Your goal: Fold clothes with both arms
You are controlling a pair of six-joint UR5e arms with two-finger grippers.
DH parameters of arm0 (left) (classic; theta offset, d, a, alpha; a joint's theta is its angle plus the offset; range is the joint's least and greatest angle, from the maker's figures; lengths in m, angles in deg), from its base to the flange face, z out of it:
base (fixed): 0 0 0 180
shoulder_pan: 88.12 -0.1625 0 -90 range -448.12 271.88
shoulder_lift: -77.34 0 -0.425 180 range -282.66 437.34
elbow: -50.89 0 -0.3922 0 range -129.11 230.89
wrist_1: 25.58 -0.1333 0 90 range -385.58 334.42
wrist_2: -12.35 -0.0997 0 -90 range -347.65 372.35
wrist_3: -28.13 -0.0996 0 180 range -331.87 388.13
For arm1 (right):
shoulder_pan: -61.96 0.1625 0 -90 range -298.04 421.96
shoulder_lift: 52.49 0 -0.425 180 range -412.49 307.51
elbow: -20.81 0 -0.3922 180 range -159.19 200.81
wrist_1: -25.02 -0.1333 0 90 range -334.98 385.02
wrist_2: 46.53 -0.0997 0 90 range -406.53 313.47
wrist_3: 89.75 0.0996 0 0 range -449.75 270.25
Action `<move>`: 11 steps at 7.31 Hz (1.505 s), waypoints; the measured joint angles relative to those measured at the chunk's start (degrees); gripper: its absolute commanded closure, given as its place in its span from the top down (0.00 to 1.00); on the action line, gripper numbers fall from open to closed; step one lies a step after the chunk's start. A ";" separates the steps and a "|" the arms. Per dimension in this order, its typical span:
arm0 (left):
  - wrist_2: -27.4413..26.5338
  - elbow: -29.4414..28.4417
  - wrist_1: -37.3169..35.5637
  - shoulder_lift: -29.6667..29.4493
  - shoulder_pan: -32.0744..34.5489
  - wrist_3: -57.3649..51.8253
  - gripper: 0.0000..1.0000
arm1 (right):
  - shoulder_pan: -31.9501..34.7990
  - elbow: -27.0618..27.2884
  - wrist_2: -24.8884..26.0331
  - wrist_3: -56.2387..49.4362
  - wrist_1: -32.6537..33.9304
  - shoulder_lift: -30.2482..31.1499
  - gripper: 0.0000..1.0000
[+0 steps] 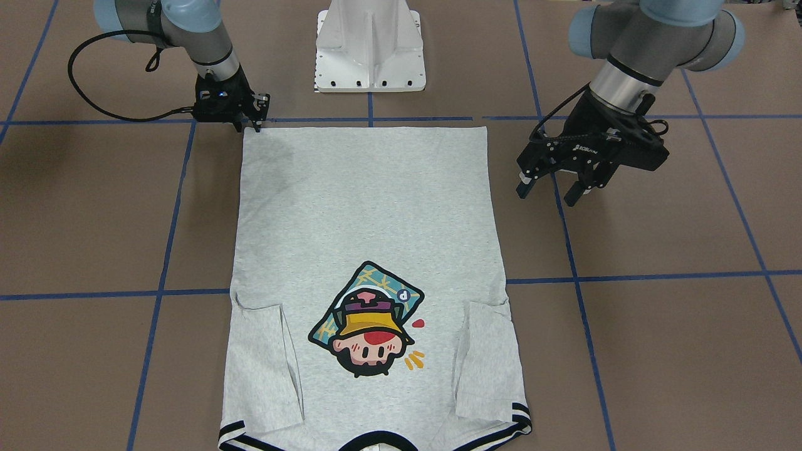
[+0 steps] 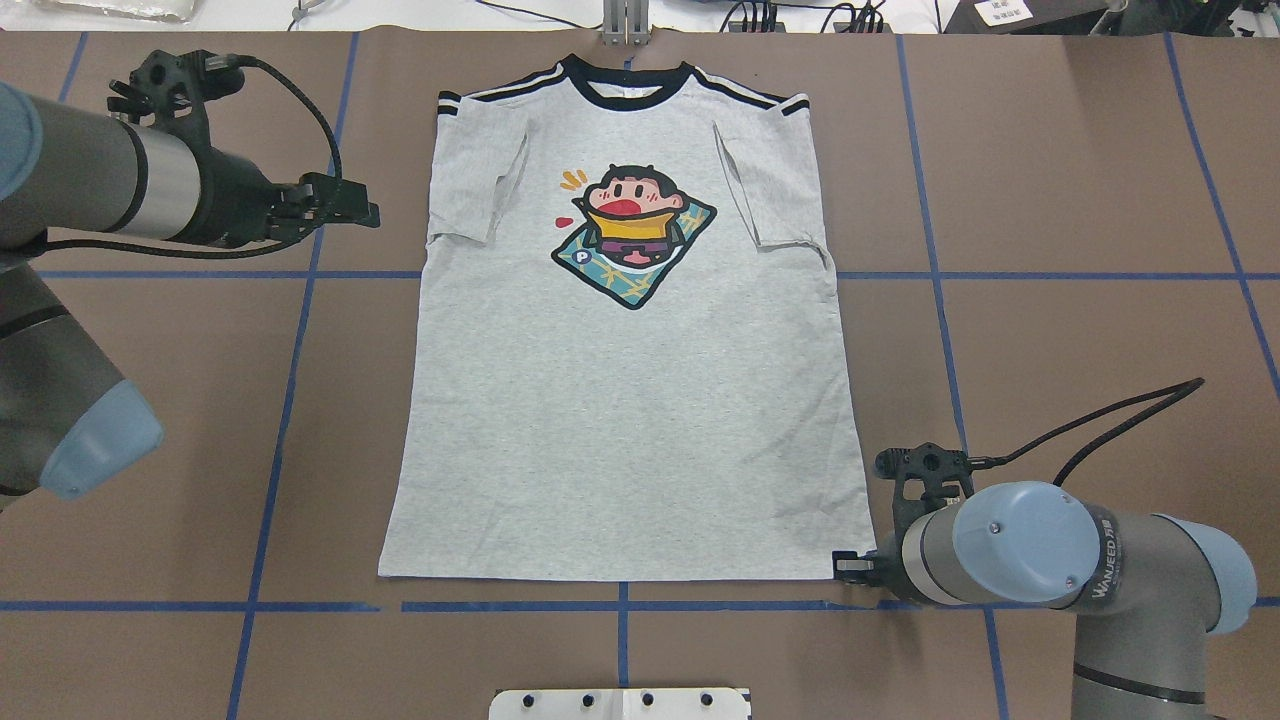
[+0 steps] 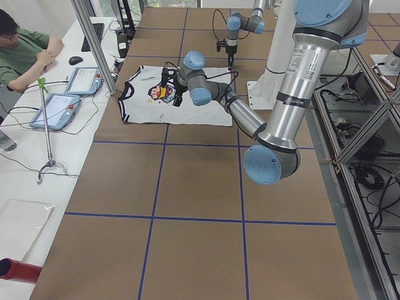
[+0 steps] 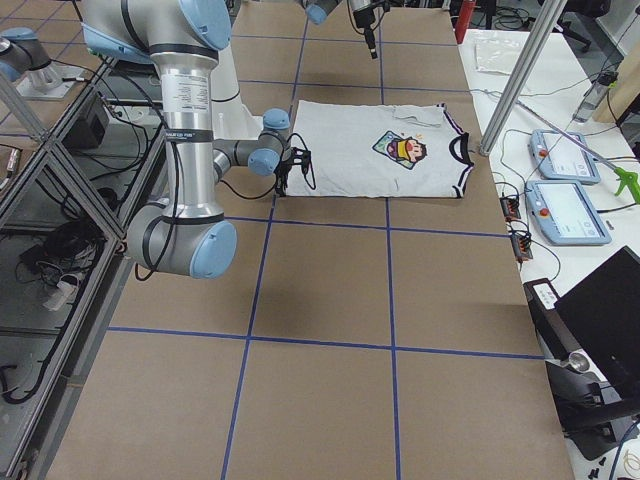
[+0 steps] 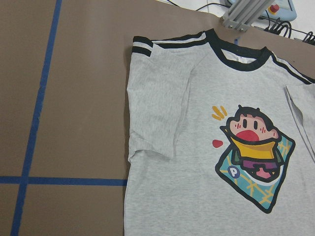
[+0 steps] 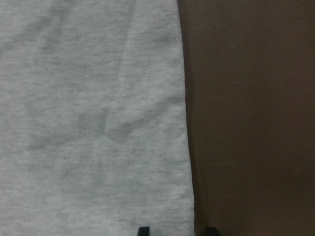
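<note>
Right gripper [image 1: 255, 120], tips apart, straddles the 5 o'clock hem corner of the T-shirt [image 1: 363, 200], evidently to pinch it; left gripper [image 1: 546, 194] hovers spread.

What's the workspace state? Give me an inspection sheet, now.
Surface: brown table, blue tape lines.
Job's things: shirt flat, print up, sleeves folded in, collar away from the robot.
Clutter: nothing seen.
Grippers: left gripper open, beside the shirt, apart from it; right gripper open at a hem corner, fingertips astride the edge.
Cables: left cable and right cable loop off the wrists, off the shirt.
Surroundings: white pedestal; operator seated by tablets.
</note>
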 measured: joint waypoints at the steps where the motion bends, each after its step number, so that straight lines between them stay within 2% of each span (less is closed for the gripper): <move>1: 0.00 -0.09 0.02 -0.02 -0.02 0.00 0.99 | 0.02 0.00 0.00 0.00 0.00 0.07 0.45; 9: 0.00 -0.16 -0.02 -0.08 -0.04 -0.09 0.99 | -0.04 -0.65 0.07 0.00 0.29 -0.26 0.44; 10: 0.00 -0.15 -0.02 -0.11 -0.04 -0.09 0.99 | -0.05 -0.86 0.08 0.00 0.29 -0.32 0.41; 11: 0.00 -0.11 -0.02 -0.13 -0.04 -0.09 0.99 | -0.03 -0.91 0.07 0.00 0.31 -0.34 0.31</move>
